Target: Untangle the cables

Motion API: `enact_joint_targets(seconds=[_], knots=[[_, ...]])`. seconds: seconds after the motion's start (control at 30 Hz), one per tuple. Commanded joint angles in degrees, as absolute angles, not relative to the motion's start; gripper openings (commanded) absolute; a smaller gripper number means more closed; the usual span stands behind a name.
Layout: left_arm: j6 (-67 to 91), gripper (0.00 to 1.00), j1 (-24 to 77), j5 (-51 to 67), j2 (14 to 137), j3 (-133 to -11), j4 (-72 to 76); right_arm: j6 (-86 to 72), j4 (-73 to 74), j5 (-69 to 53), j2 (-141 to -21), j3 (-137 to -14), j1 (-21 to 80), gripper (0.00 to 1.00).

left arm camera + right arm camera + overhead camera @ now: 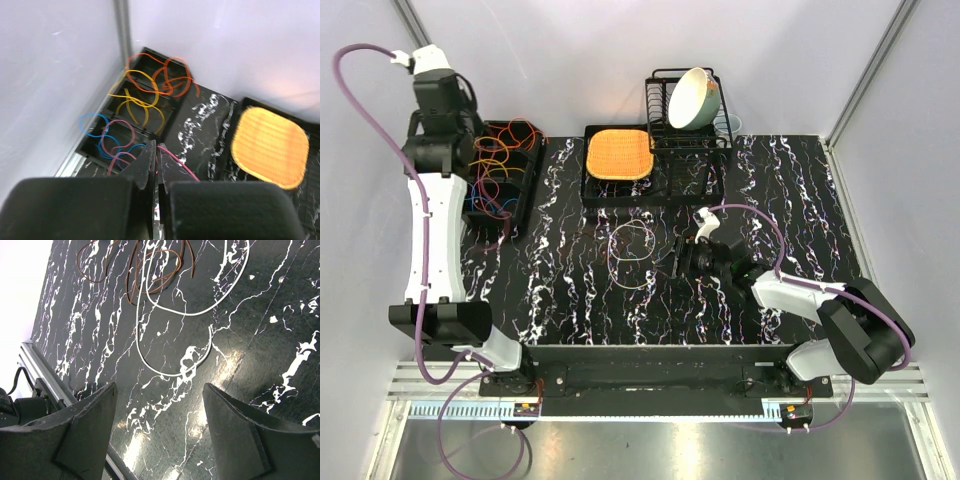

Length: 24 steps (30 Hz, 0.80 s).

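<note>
- Top view: the left arm (428, 220) reaches over the black bin (527, 195) at the far left of the tabletop (570, 300). The cables (498, 165) lie heaped there in orange, red, yellow and blue. Two loose loops (632, 248) lie mid-tabletop, just beside the right tool (686, 255).
- Left wrist view: the left tool (155, 150) is clenched, and a pink cable (177, 162) runs out from its tips, apparently pinched. Below it a purple loop (117, 131) overlaps the blue loops (92, 125). The yellow loops (140, 102) and orange loops (167, 75) lie farther off. Recommended: lift slowly and straight up, and halt if blue strands rise too.
- Right wrist view: the right tool (159, 387) is released and holds nothing, jaws wide above bare tabletop. A white cable (200, 313) and a brown cable (172, 276) overlap ahead. Recommended: keep it free to pin down snagged strands.
</note>
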State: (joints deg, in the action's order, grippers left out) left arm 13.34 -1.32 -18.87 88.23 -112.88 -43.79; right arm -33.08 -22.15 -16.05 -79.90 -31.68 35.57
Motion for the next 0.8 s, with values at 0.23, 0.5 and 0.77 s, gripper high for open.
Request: enact_joint_targets(seconds=[0.23,0.5,0.77], knots=[[14.94,0.0,-10.54,-17.23,87.63,-114.52,-40.69,-32.52,-25.14,-16.52,-79.45,-31.73,35.59,0.75],[17.22,0.0,-13.71,-16.96,90.52,-112.86,-39.03,-32.43,-24.87,-16.7,-79.89,-32.17,35.51,0.75],[17.32,0.0,-14.15,-17.4,94.21,-113.81,-37.35,-32.43,-24.87,-16.96,-80.16,-32.34,35.51,0.75]])
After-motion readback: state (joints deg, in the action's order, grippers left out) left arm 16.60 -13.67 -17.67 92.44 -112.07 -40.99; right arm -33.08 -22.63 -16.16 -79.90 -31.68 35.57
